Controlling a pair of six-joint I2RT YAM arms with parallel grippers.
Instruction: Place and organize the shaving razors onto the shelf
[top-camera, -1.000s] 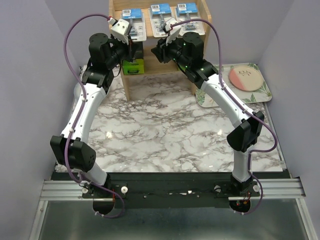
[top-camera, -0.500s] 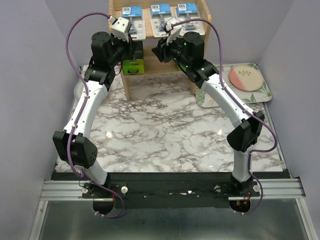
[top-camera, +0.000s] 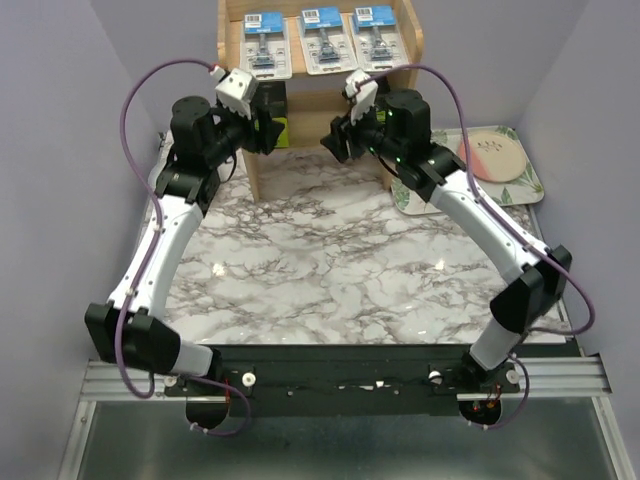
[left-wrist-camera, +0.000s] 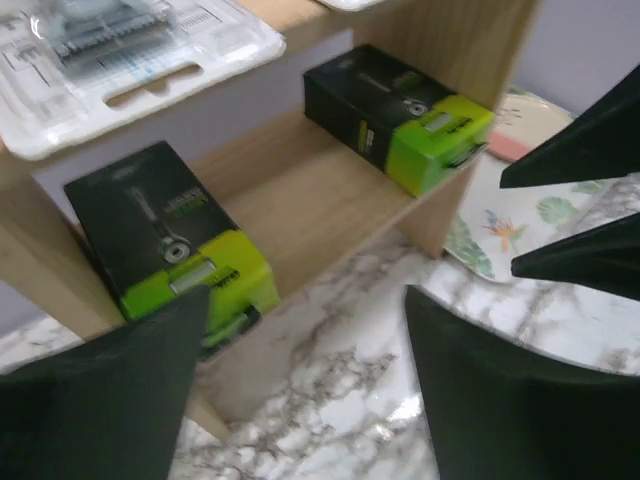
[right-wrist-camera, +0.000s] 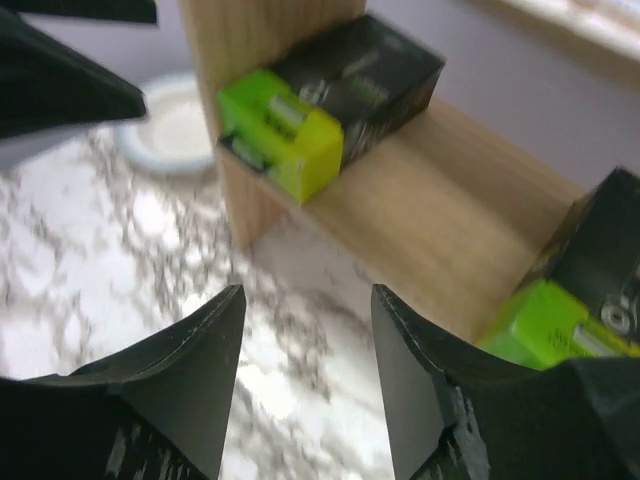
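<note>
As left fingers (left-wrist-camera: 100, 400) gape, boxes (left-wrist-camera: 170, 240) on shelf (left-wrist-camera: 320, 200)

Bright, even overhead light — small glints on the marble table (top-camera: 330, 250); both wrist views are soft and blurred.

The right gripper (right-wrist-camera: 308, 295) stands with its fingers apart and nothing between them, above the marble tabletop (right-wrist-camera: 110, 230). Ahead, the lower board of the shelf (right-wrist-camera: 430, 210) carries 2 black boxes with lime-green ends. The left box (right-wrist-camera: 340, 95) lies beside the side panel. The right box (right-wrist-camera: 590, 300) is cut off at the frame edge.
</note>
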